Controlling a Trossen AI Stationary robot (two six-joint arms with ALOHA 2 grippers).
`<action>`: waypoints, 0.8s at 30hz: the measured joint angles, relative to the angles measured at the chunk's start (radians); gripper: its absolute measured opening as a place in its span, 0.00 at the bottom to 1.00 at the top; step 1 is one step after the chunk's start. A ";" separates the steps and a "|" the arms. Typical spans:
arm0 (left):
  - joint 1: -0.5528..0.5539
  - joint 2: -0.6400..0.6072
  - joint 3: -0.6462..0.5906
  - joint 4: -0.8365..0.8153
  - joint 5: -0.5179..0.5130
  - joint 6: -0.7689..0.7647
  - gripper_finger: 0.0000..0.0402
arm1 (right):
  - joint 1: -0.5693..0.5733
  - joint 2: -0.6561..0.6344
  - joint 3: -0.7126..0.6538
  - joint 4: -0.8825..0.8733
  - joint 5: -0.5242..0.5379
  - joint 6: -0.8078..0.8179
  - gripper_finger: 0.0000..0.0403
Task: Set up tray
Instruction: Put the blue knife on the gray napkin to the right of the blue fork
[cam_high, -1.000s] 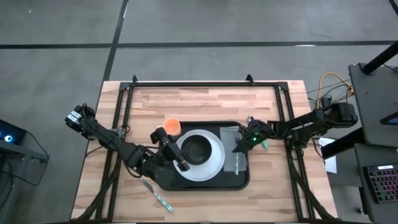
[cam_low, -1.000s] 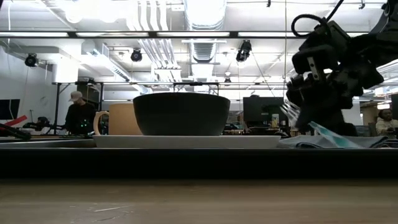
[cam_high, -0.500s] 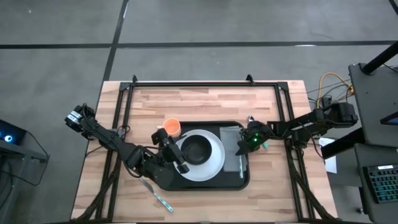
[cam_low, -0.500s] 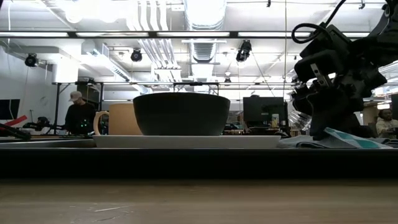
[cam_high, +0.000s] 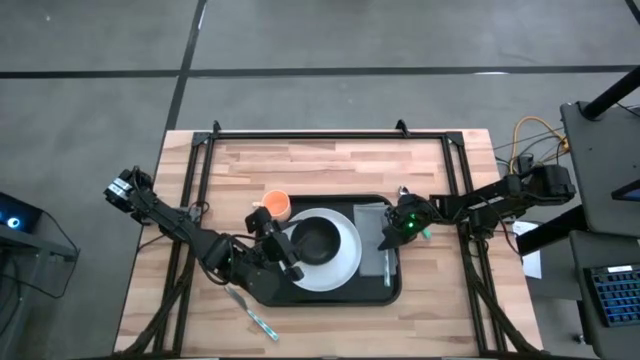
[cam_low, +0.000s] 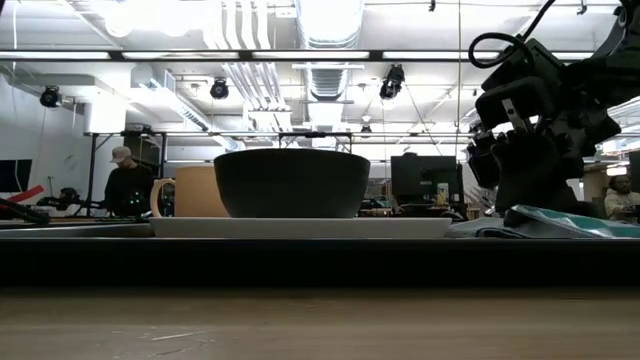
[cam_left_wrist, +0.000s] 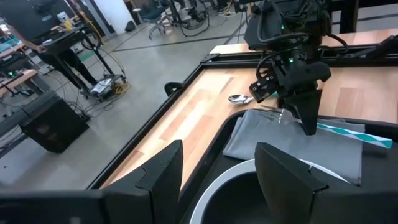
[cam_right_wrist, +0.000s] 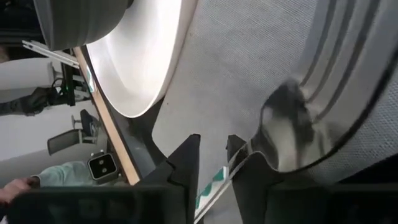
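The black tray (cam_high: 396, 292) holds a white plate (cam_high: 346, 262) with a dark bowl (cam_high: 318, 240), an orange cup (cam_high: 277, 204) and a grey napkin (cam_high: 371, 222). A fork with a teal-and-white handle (cam_left_wrist: 348, 134) lies on the napkin. My right gripper (cam_high: 404, 226) stands over the napkin's right side, slightly open around the fork. My left gripper (cam_left_wrist: 217, 155) is open and hovers over the plate's left part beside the bowl (cam_left_wrist: 249, 186). My right gripper has the fork loose between its two fingers where the patterned handle (cam_right_wrist: 214, 184) meets the metal neck. The fingers (cam_left_wrist: 308, 118) come from above, pointing down, and lie across the fork. The fork's metal head (cam_right_wrist: 292, 124) and its handle rest on the napkin.
A spoon (cam_high: 403, 190) lies on the wood just past the tray's far right corner. Another utensil with a teal handle (cam_high: 255, 315) lies on the table near the tray's near left corner. A black frame rail (cam_high: 320, 133) runs around the table.
My right gripper has sunk a little toward the napkin and shifted slightly toward the near edge. The fork's handle, tilted a second ago, has tipped down and now lies almost flat on the napkin.
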 joint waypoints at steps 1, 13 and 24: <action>0.000 0.000 0.000 0.000 0.000 0.000 0.45 | 0.000 0.000 0.000 0.000 -0.003 0.004 0.20; 0.000 0.000 0.000 0.000 0.009 0.000 0.45 | 0.000 -0.019 0.002 0.000 -0.051 -0.004 0.26; 0.005 0.007 -0.025 0.000 0.008 -0.081 0.45 | 0.000 -0.022 0.002 0.001 -0.051 -0.031 0.23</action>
